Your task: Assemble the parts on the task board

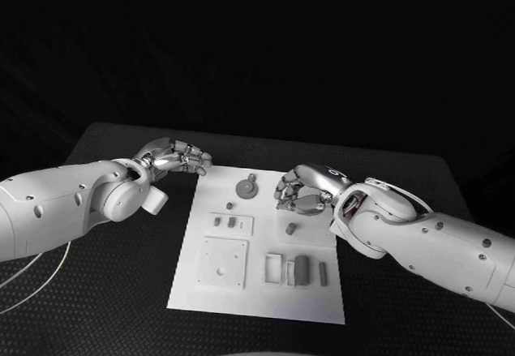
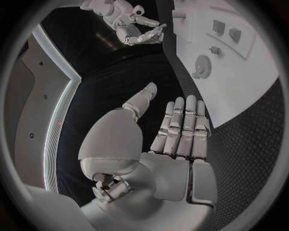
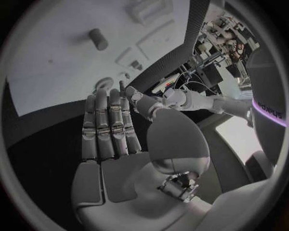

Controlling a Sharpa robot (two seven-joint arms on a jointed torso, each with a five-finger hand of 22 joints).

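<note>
The white board (image 1: 257, 300) is lying in the middle of the black table (image 1: 108, 323), with its long sides running away from the robot. The dark table surface is showing on all four sides of the board, and the strips to the left and to the right of it are wide.

The left hand (image 1: 174, 157) is staying over the table just beside the far left corner of the board, not over the board itself. In the left wrist view, this hand (image 2: 175, 139) is holding nothing; its fingers (image 2: 180, 126) are lying straight and close together, and the thumb is standing apart from them.

The right hand (image 1: 306, 189) is hanging over the far right part of the board. In the right wrist view, the hand (image 3: 117, 144) is flat, with its fingers (image 3: 110, 126) straight and side by side, and nothing is between them.

The parts are spreading along the board. A round gear (image 1: 246, 189) is lying near the far edge, between the two hands. A small peg (image 1: 291, 227) is standing just under the right hand. Two small blocks (image 1: 223, 221) are sitting in a shallow frame on the left side. A square plate (image 1: 223, 262) is lying nearer to the robot, and beside it some narrow bars (image 1: 301, 269) are lying in a row, near the right edge.
</note>
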